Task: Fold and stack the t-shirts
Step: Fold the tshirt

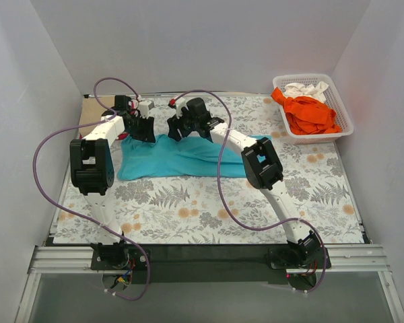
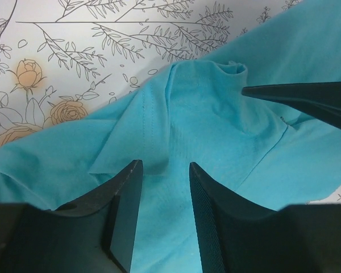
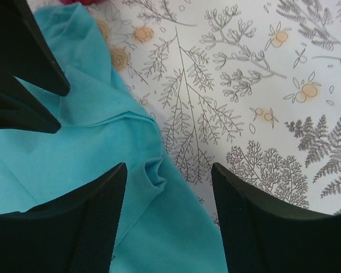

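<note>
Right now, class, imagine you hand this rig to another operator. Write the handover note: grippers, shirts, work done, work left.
Left gripper: open, low over a raised fold of the teal t-shirt, holding nothing.
Right gripper: open, over that shirt's edge, holding nothing.
The teal t-shirt lies rumpled on the table cloth; the orange shirt and white shirt sit in the basket.
Done: the teal one folded over lengthwise, no stack in view.
Left: finish folding the teal one, then fold the basket's shirts, and stack them.
</note>
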Motion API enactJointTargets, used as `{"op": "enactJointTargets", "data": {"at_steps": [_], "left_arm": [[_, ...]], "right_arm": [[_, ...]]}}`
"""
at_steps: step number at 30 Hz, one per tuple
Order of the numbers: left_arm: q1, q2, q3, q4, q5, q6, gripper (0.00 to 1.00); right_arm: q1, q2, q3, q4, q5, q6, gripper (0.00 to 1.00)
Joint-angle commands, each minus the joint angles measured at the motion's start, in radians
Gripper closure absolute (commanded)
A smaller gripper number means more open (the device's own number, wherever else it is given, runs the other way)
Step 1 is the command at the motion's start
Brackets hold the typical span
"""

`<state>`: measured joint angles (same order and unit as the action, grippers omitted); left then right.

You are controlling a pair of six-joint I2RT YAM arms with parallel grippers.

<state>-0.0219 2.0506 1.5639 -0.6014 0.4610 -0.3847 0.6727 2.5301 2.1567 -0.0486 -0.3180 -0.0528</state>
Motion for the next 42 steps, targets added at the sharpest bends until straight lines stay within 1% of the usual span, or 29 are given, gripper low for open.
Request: {"op": "enactJointTargets", "data": {"at_steps": [1, 4, 6, 9, 10, 12, 13, 15, 16, 17, 18, 24, 25, 26, 27, 28, 30, 31, 33, 34, 37, 38, 40, 42], "left_arm": [[-0.003, -0.046, -0.005, 0.018, 0.011, 0.017, 0.62], [-0.006, -0.046, -0.007, 0.015, 0.013, 0.036, 0.61], [-0.007, -0.044, -0.008, 0.011, 0.007, 0.05, 0.61], [-0.018, -0.037, -0.013, 0.012, -0.015, 0.064, 0.61], [-0.026, -0.033, -0.015, 0.02, -0.024, 0.066, 0.61], [-0.033, -0.027, -0.016, 0.023, -0.038, 0.073, 0.61], [-0.041, -0.021, -0.019, 0.034, -0.054, 0.073, 0.62], [-0.049, -0.017, -0.019, 0.038, -0.067, 0.081, 0.62], [-0.056, -0.01, -0.024, 0.044, -0.088, 0.086, 0.62], [-0.061, -0.006, -0.027, 0.055, -0.1, 0.087, 0.63], [-0.064, -0.001, -0.027, 0.057, -0.111, 0.093, 0.64], [-0.07, 0.039, -0.007, 0.074, -0.196, 0.081, 0.7], [-0.07, 0.042, -0.007, 0.075, -0.2, 0.083, 0.71], [-0.07, 0.043, -0.007, 0.078, -0.208, 0.084, 0.72], [-0.07, 0.043, -0.007, 0.08, -0.217, 0.086, 0.74], [-0.07, 0.048, -0.005, 0.083, -0.223, 0.086, 0.76], [-0.067, 0.051, -0.002, 0.089, -0.235, 0.084, 0.8], [-0.066, 0.048, -0.002, 0.098, -0.237, 0.081, 0.84], [-0.062, 0.042, 0.002, 0.1, -0.226, 0.07, 0.87], [-0.061, 0.036, 0.007, 0.104, -0.217, 0.069, 0.9], [-0.058, 0.026, 0.013, 0.107, -0.209, 0.069, 0.94], [-0.058, 0.025, 0.018, 0.107, -0.208, 0.069, 0.97], [-0.052, 0.023, 0.024, 0.109, -0.205, 0.069, 1.0], [-0.047, 0.026, 0.038, 0.104, -0.202, 0.069, 1.0]], "right_arm": [[0.008, 0.021, 0.023, 0.072, 0.03, 0.024, 0.41], [0.007, 0.041, 0.022, 0.075, 0.04, 0.016, 0.41], [0.008, 0.045, 0.019, 0.075, 0.039, 0.011, 0.45], [0.007, 0.044, 0.008, 0.073, 0.027, 0.005, 0.57], [0.007, 0.044, 0.006, 0.073, 0.02, 0.005, 0.64], [0.008, 0.044, 0.005, 0.073, 0.02, 0.002, 0.72], [0.007, 0.042, 0.005, 0.073, 0.023, -0.002, 0.8], [0.008, 0.039, 0.003, 0.073, 0.026, -0.005, 0.87], [0.008, 0.035, 0.002, 0.073, 0.03, -0.008, 0.95], [0.007, 0.032, 0.0, 0.073, 0.036, -0.007, 0.98], [0.007, 0.029, -0.001, 0.073, 0.034, -0.005, 0.99], [0.005, 0.01, -0.014, 0.069, 0.03, 0.005, 0.99], [0.005, 0.01, -0.014, 0.066, 0.022, 0.008, 0.84], [0.005, 0.01, -0.014, 0.064, 0.019, 0.013, 0.77], [0.007, 0.009, -0.014, 0.062, 0.016, 0.022, 0.71], [0.005, 0.009, -0.015, 0.062, 0.01, 0.025, 0.63], [0.005, 0.007, -0.021, 0.062, 0.007, 0.03, 0.61], [0.005, 0.007, -0.023, 0.062, 0.005, 0.039, 0.62], [0.005, 0.009, -0.024, 0.062, 0.0, 0.047, 0.63], [0.005, 0.01, -0.024, 0.062, -0.01, 0.047, 0.61], [0.005, 0.01, -0.023, 0.062, -0.019, 0.077, 0.56], [0.004, 0.01, -0.023, 0.062, -0.021, 0.085, 0.56], [0.004, 0.009, -0.023, 0.062, -0.021, 0.084, 0.56], [0.001, 0.006, -0.023, 0.064, -0.023, 0.085, 0.56]]}}
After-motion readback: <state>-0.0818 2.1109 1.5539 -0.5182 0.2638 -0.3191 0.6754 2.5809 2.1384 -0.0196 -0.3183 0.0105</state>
